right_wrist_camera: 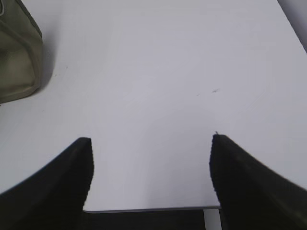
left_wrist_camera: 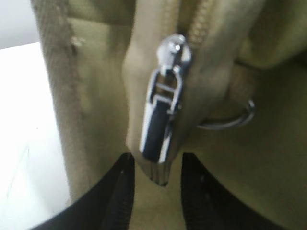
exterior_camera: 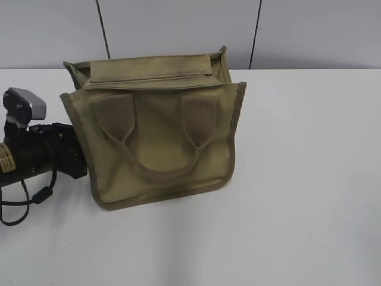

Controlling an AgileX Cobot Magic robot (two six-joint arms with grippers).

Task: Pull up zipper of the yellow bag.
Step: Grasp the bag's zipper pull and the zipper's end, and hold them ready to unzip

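Note:
The yellow bag point(exterior_camera: 161, 131) stands upright on the white table, handles facing me. My left arm point(exterior_camera: 41, 152) reaches in at the bag's left end, where the bag edge hides its fingertips. In the left wrist view the zipper's silvery metal pull point(left_wrist_camera: 163, 120) hangs down the bag's end, with a fabric tail below it. My left gripper point(left_wrist_camera: 158, 160) is partly open, its two black fingers on either side of that tail, closed on it. My right gripper point(right_wrist_camera: 151, 139) is open and empty over bare table, with a corner of the bag point(right_wrist_camera: 19, 62) at its upper left.
A metal ring point(left_wrist_camera: 240, 120) hangs on the bag to the right of the pull. The white table point(exterior_camera: 297, 179) stretches to the right and front of the bag. A grey panelled wall point(exterior_camera: 178, 24) is behind. The table's front edge point(right_wrist_camera: 148, 209) lies under my right gripper.

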